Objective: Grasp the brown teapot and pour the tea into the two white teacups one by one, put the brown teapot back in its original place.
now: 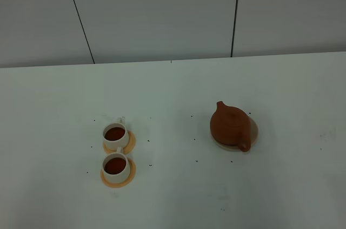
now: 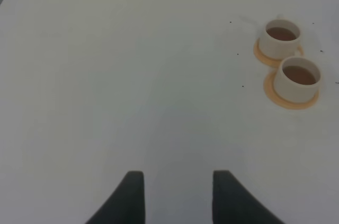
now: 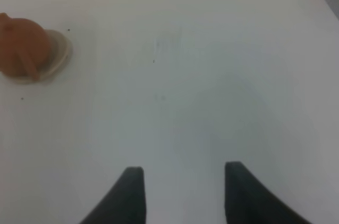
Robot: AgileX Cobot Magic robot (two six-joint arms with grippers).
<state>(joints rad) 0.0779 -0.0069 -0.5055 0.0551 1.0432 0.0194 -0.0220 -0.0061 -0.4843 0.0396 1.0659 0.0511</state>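
The brown teapot (image 1: 231,126) stands on its beige coaster (image 1: 253,129) right of the table's middle; the right wrist view shows the teapot (image 3: 22,49) and coaster (image 3: 59,54) far off. Two white teacups, one behind (image 1: 115,135) and one in front (image 1: 116,166), sit on orange saucers at the left, both holding dark tea. In the left wrist view the cups (image 2: 282,37) (image 2: 299,78) lie well away. My left gripper (image 2: 177,195) and right gripper (image 3: 183,192) are open, hold nothing, and hang over bare table. Neither arm appears in the exterior high view.
The white table (image 1: 178,196) carries small dark specks around the cups and teapot. A grey panelled wall (image 1: 162,12) rises behind the table's far edge.
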